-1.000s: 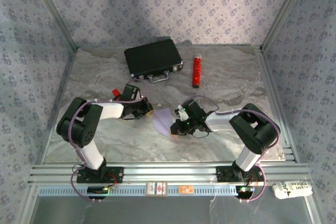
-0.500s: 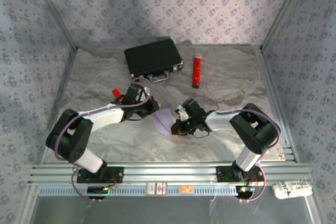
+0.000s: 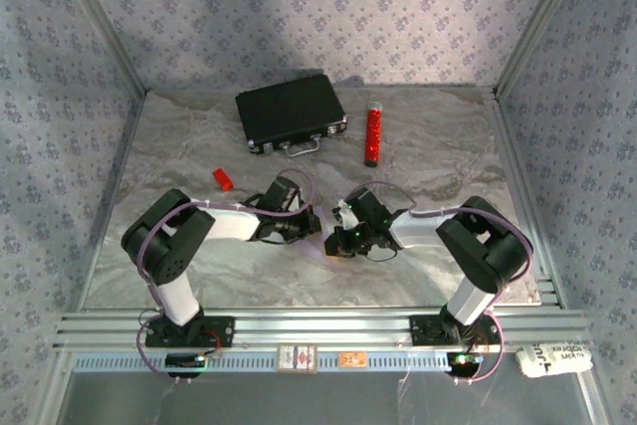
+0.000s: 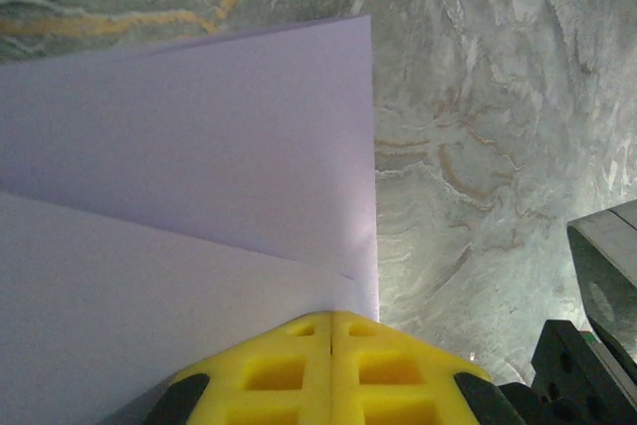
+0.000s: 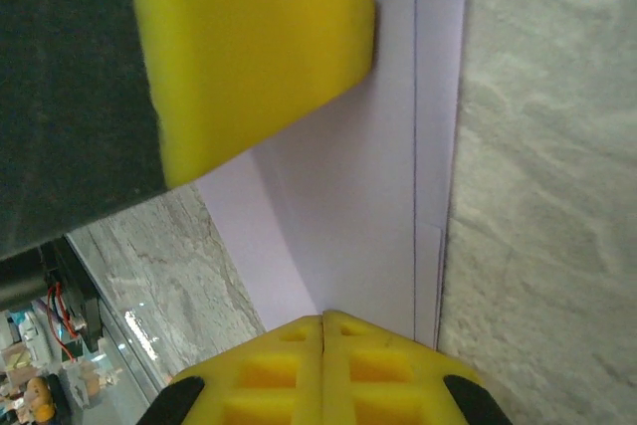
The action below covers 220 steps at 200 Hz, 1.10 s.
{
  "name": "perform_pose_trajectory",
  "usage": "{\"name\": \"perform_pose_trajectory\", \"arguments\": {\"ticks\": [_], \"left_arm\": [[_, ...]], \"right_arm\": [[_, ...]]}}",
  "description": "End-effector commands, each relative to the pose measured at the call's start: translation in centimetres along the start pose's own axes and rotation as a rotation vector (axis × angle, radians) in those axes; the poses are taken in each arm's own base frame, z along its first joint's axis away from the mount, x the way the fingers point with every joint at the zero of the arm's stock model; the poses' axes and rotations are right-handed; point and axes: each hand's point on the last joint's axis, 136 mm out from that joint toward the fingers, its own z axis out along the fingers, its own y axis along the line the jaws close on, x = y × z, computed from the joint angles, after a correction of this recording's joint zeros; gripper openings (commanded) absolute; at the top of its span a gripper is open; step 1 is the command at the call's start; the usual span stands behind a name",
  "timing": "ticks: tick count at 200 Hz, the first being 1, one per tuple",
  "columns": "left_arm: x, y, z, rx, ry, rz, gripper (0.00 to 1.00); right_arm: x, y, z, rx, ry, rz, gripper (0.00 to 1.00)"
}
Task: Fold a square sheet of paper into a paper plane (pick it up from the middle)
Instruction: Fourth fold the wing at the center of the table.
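When you look down from the top camera, you can see both arms reaching in to the middle of the table (image 3: 438, 156), with the left gripper (image 3: 302, 226) and the right gripper (image 3: 334, 242) close to each other. The square sheet of paper (image 4: 199, 166) lies flat on the table under them, and from the top it is mostly hidden. In the left wrist camera you can see that the pale lilac paper is folded, with one layer lying over another and a straight edge on the right side. The left gripper's yellow fingers (image 4: 279, 373) are closed tight together, and their tip sits on the paper. You cannot tell if any paper is pinched between them. In the right wrist camera the right gripper's yellow fingers (image 5: 264, 377) are closed tight together too, and their tip rests on the paper near its layered edge. There too you cannot tell if they have hold of it. A yellow finger of the left gripper presses on the same paper at the top of that view. Far back on the table sit the black case (image 3: 291, 111) and the red cylinder (image 3: 373, 134), well apart from the paper. The small red block (image 3: 223, 178) lies just behind the left arm.
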Motion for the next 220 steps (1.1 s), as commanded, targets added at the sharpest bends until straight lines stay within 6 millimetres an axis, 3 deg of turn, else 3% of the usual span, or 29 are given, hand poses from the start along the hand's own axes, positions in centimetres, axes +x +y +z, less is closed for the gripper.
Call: {"name": "perform_pose_trajectory", "arguments": {"ticks": [1, 29, 45, 61, 91, 106, 155, 220], "left_arm": [[0.7, 1.7, 0.5, -0.039, 0.012, -0.007, 0.04], [1.5, 3.5, 0.7, -0.076, 0.03, -0.008, 0.04], [1.8, 3.9, 0.8, -0.073, 0.033, -0.014, 0.04], [1.8, 3.9, 0.8, -0.068, 0.034, -0.017, 0.04], [1.7, 3.7, 0.8, -0.062, 0.032, -0.018, 0.04], [1.8, 3.7, 0.8, -0.064, 0.036, -0.016, 0.04], [1.8, 4.5, 1.0, -0.063, 0.025, -0.028, 0.03], [2.0, 5.1, 1.3, -0.065, 0.022, -0.05, 0.03]], "right_arm": [[1.3, -1.4, -1.0, 0.084, 0.03, 0.059, 0.0], [0.3, 0.6, -2.5, 0.059, 0.006, 0.008, 0.0], [0.0, 2.2, -2.2, -0.008, 0.004, -0.005, 0.0], [-0.4, 2.4, -1.5, -0.006, 0.003, -0.008, 0.0], [-0.7, 1.3, 0.7, 0.004, 0.024, 0.028, 0.0], [0.2, 0.2, 1.2, 0.031, 0.054, 0.043, 0.0], [3.9, -2.0, -0.3, 0.068, 0.09, 0.047, 0.0], [6.9, -3.2, -1.8, 0.065, 0.108, 0.073, 0.0]]}}
